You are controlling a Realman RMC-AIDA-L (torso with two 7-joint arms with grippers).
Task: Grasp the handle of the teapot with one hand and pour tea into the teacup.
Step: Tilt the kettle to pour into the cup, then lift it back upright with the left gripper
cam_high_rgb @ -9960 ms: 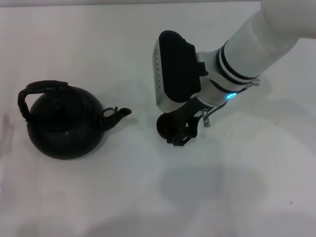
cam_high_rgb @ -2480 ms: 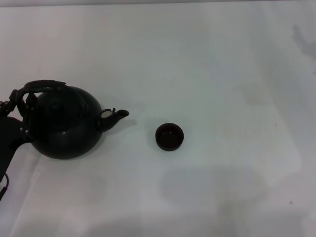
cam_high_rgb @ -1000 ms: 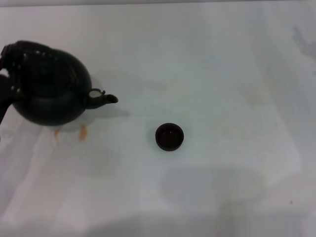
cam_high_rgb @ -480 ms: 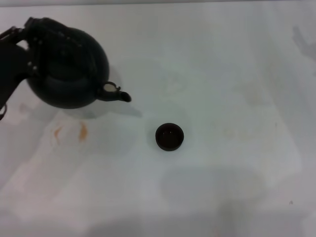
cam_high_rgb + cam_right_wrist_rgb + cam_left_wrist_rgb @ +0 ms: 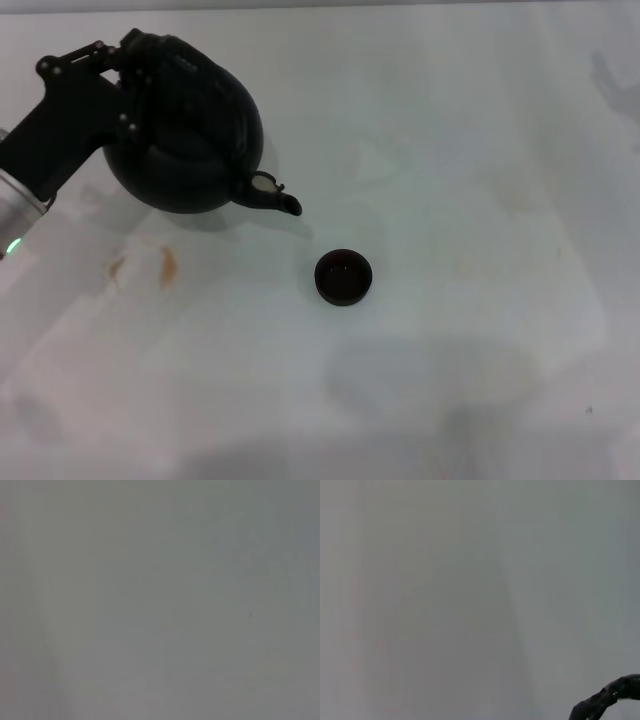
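Black teapot (image 5: pixel 190 135) hangs lifted off the white table (image 5: pixel 480 200), its handle clamped in the left gripper (image 5: pixel 120 75); its spout tilts down toward the teacup (image 5: pixel 344 277), well apart from those jaws.

We reach in from the left edge of the head view with our left arm, its black angular gripper (image 5: pixel 120 75) clamped on the arched handle of the round black teapot (image 5: pixel 195 135), held aloft. Our right arm is out of view.
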